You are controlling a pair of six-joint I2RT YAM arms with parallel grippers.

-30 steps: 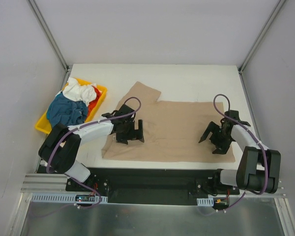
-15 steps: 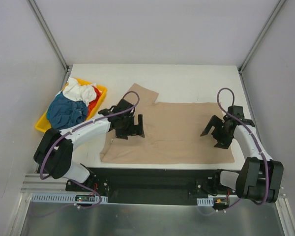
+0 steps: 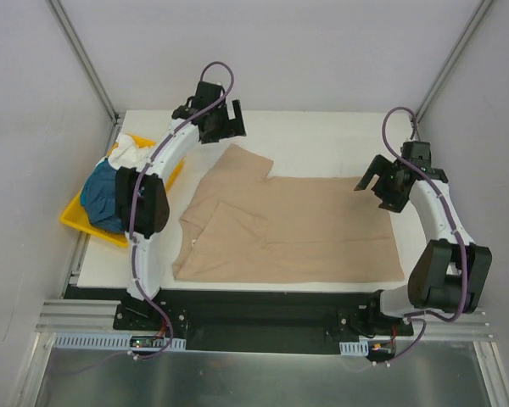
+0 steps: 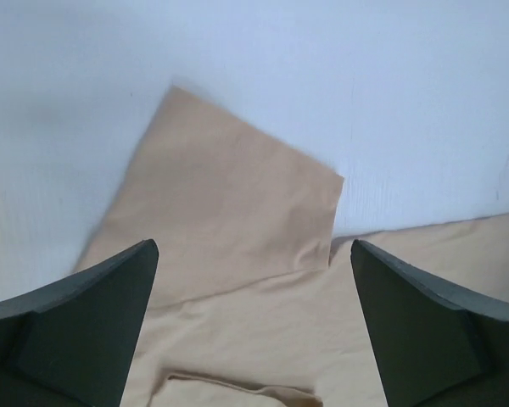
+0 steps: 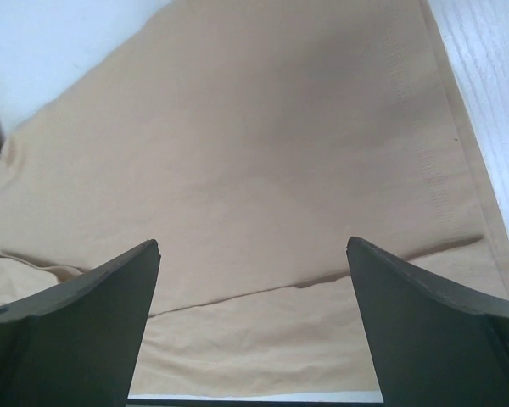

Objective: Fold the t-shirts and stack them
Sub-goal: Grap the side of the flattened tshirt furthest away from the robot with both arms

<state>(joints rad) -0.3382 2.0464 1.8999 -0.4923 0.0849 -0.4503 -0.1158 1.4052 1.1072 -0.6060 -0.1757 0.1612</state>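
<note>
A tan t-shirt (image 3: 297, 225) lies spread flat on a white table (image 3: 322, 127), collar end to the left. Its near-left sleeve (image 3: 229, 225) is turned in over the body, while its far-left sleeve (image 3: 242, 161) sticks out past the shirt's far edge. The left gripper (image 3: 214, 120) hangs above that far sleeve, jaws spread wide and holding nothing. The right gripper (image 3: 382, 186) hangs over the shirt's far-right corner, also spread wide and empty. Left of the shirt, a yellow tray (image 3: 72, 219) holds a heap of teal, white and red-orange shirts (image 3: 110, 182).

The risks look like these. If one gripper pinches only the top layer, or closes short of the cloth edge, the fold may come out crooked. If the two arms pull unevenly, the whole shirt could slide or bunch, undoing the tucked sleeve.
</note>
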